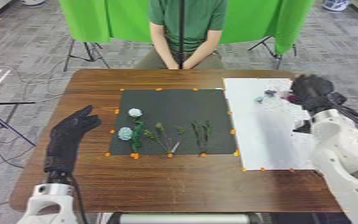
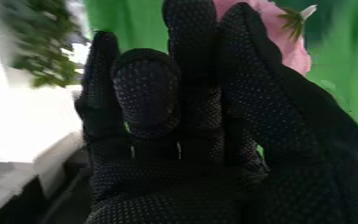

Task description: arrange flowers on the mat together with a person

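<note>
Right hand (image 1: 314,88), fingers partly curled, hold unclear, by a pink flower (image 2: 294,55), pale tip (image 2: 309,11) slanting away from them.

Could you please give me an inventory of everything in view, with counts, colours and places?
table: one, brown, centre
dark mat: one, dark grey, left of centre on the table
white sheet: one, white, right side of the table
large flower heads: two, pale blue-white, left part of the dark mat
stems: several, green, across the mat's lower half
small blossoms: at least two, muted tones, upper white sheet
pink flower: one, pink, beside the right hand
markers: many, orange, around both edges
backdrop: green, behind the table
left hand: one, black, left of the dark mat
right hand: one, black, at the sheet's upper right
</note>
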You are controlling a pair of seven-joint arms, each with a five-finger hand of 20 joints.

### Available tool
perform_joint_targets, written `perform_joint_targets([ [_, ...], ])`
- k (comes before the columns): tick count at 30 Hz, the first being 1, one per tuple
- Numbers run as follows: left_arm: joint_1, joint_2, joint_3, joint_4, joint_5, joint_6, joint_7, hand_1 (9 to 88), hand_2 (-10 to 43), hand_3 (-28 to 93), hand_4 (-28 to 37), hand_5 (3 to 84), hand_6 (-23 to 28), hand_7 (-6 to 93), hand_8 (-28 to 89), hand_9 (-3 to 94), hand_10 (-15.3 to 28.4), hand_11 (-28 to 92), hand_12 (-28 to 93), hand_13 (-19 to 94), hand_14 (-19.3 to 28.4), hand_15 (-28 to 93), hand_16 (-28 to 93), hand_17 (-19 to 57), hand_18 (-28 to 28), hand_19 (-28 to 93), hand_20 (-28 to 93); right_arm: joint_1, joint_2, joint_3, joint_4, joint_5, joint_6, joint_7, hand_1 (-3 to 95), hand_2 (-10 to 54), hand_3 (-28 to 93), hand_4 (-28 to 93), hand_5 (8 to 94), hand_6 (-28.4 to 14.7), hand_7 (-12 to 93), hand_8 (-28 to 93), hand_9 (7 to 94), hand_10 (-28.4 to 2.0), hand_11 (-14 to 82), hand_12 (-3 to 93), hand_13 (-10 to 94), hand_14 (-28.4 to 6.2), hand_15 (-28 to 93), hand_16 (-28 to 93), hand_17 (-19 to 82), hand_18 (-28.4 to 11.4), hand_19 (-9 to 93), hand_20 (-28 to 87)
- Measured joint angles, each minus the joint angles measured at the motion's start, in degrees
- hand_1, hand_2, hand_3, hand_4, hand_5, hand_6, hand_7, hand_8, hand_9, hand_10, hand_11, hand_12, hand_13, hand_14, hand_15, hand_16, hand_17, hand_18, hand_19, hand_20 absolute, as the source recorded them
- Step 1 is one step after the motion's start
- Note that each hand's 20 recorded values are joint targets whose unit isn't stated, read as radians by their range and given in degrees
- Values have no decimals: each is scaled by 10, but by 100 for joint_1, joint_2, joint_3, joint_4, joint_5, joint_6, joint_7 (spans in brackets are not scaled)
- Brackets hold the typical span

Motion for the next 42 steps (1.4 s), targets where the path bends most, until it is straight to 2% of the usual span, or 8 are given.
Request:
perform_joint_targets([
  [1, 30, 5, -29, -27, 0, 4, -10, 242, -5, 653, -222, 460, 50, 132, -55, 466, 135, 197, 147, 382, 194, 232, 24, 62, 161, 128, 184, 170, 51, -148, -113, 122, 33, -25, 586, -95, 668, -271, 812, 39, 230, 74, 929, -64, 91, 448, 734, -82, 647, 363, 332, -170, 580, 495],
  [6, 183, 67, -121, -118, -53, 169, -44, 201, 158, 633, -281, 478, 52, 147, -57, 487, 145, 215, 143, 388, 197, 253, 19, 62, 160, 144, 182, 1283, 150, -1333, -362, 243, 414, -555, 587, -95, 666, -270, 814, 40, 228, 74, 930, -64, 90, 448, 732, -82, 651, 363, 331, -170, 578, 495],
  [8, 243, 106, -90, -180, -112, 483, -123, 207, 187, 643, -282, 483, 52, 156, -58, 491, 146, 218, 141, 393, 199, 261, 15, 64, 159, 156, 184, 1727, 112, -1873, -364, 200, 460, -860, 587, -95, 665, -272, 814, 41, 228, 75, 930, -64, 90, 448, 732, -83, 651, 363, 331, -170, 578, 496],
  [11, 321, 151, 5, -272, -256, 1151, -196, 212, 194, 647, -282, 485, 52, 160, -61, 493, 146, 222, 140, 397, 200, 268, 11, 65, 159, 163, 183, 2299, -49, -2670, -301, 66, 437, -1146, 586, -95, 666, -273, 814, 40, 228, 74, 931, -64, 90, 448, 731, -81, 652, 363, 331, -169, 577, 496],
  [13, 355, 149, 16, -282, -322, 1319, -197, 214, 193, 648, -282, 485, 52, 162, -62, 495, 144, 225, 140, 398, 199, 270, 8, 66, 159, 165, 182, 2626, -245, -3189, -153, -69, 420, -1244, 588, -95, 664, -275, 814, 40, 229, 75, 931, -64, 89, 448, 731, -80, 653, 363, 330, -168, 576, 496],
  [26, 366, 112, 35, -249, -356, 1080, -177, 212, 180, 652, -283, 484, 52, 164, -63, 492, 144, 224, 138, 397, 199, 272, 4, 68, 156, 163, 178, 3502, -1829, -4975, 1199, -854, -54, -1870, 591, -95, 663, -281, 808, 42, 233, 71, 927, -59, 88, 448, 724, -78, 659, 368, 328, -165, 574, 499],
  [36, 303, 118, 69, -215, -356, 1037, -181, 211, 143, 654, -283, 482, 51, 163, -63, 488, 145, 222, 138, 394, 200, 268, 3, 67, 156, 158, 176, 3521, -2052, -5093, 1504, -1093, -191, -1882, 587, -95, 672, -280, 790, 42, 226, 58, 917, -59, 78, 429, 718, -79, 652, 380, 326, -165, 569, 498],
  [42, 213, 120, 153, -161, -347, 910, -194, 210, 124, 655, -283, 481, 52, 162, -62, 486, 145, 221, 138, 391, 199, 264, 4, 66, 156, 156, 176, 3521, -2117, -5093, 1851, -1548, -159, -1906, 587, -95, 674, -276, 779, 44, 227, 54, 905, -57, 73, 424, 708, -74, 632, 419, 318, -162, 560, 497],
])
